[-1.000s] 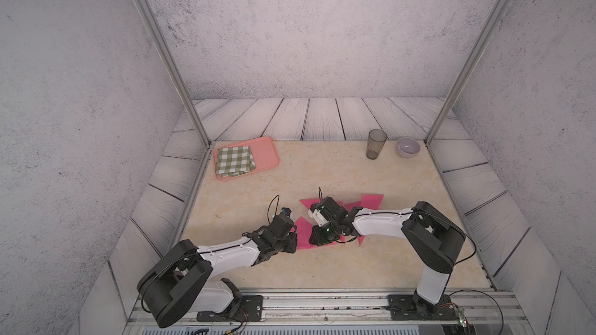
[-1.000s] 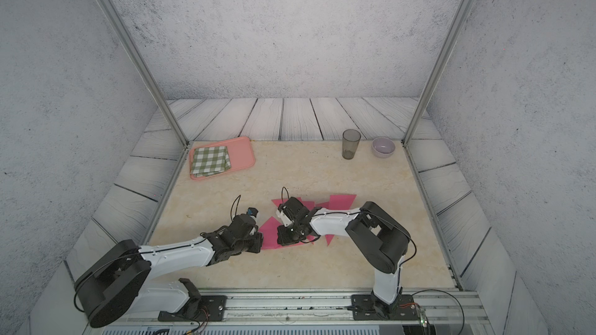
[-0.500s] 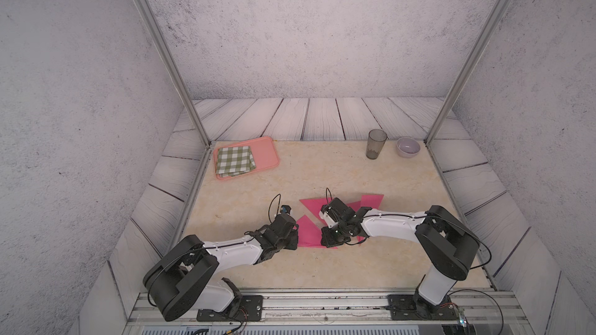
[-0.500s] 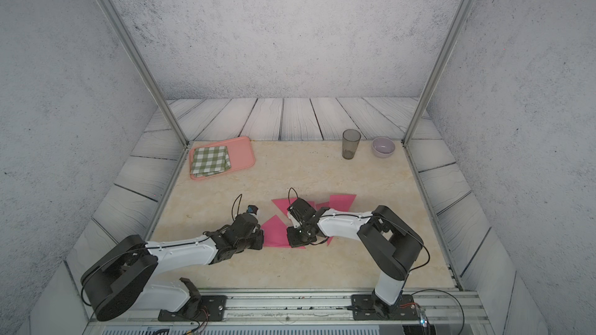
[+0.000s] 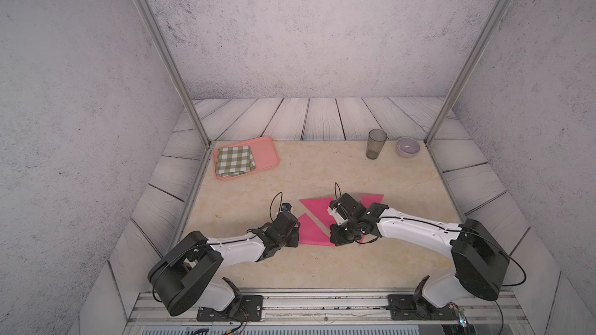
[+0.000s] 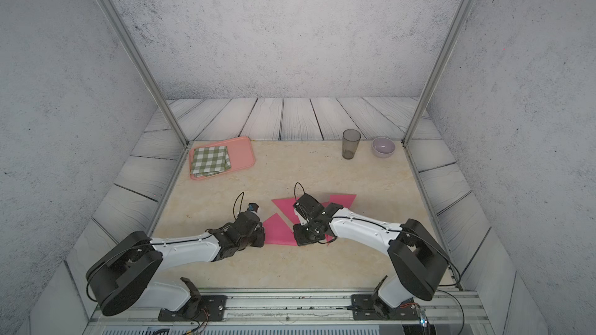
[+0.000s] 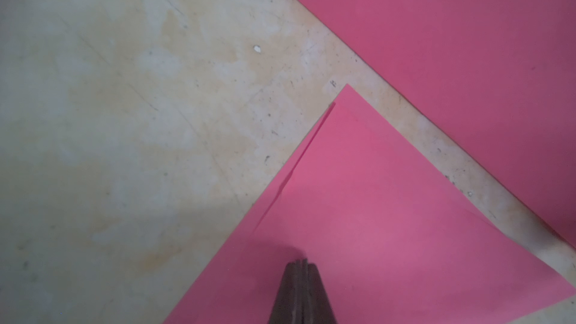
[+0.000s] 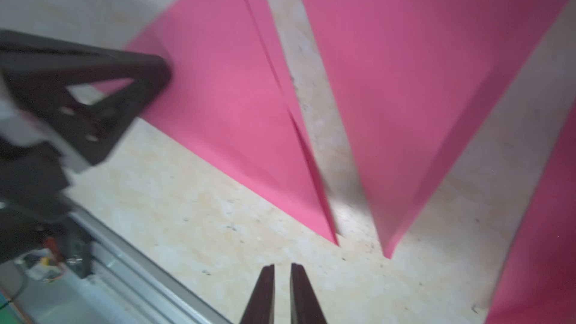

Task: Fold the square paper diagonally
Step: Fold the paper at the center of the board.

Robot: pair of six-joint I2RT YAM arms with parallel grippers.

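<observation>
Left gripper point(image 7: 300, 264): my fingers are pressed tight together with nothing between them. Their tips sit on the pink paper, close to its left corner.
Right gripper point(image 8: 282, 268): my fingers stand a narrow slit apart and hold nothing. They are over bare table just short of the paper's sharp right tip. I cannot tell whether they touch the table.
Pink paper point(image 5: 312, 232): a triangle lying flat near the front of the table, between my two grippers. In the left wrist view the paper point(image 7: 374, 213) shows a doubled edge, two layers lying one on the other and not quite aligned.
Second pink sheet point(image 5: 317, 206): a triangle just behind the first, parted from it by a strip of bare table and partly covered by my right wrist.
Third pink sheet point(image 5: 371, 199): behind my right arm, mostly hidden.
Table point(image 5: 322, 169): beige and mottled.
Tray point(image 5: 267, 153): at the far left corner, with a folded checked cloth point(image 5: 234, 160) on it.
Cup point(image 5: 375, 143) and bowl point(image 5: 408, 147): at the far right, side by side and not touching.
</observation>
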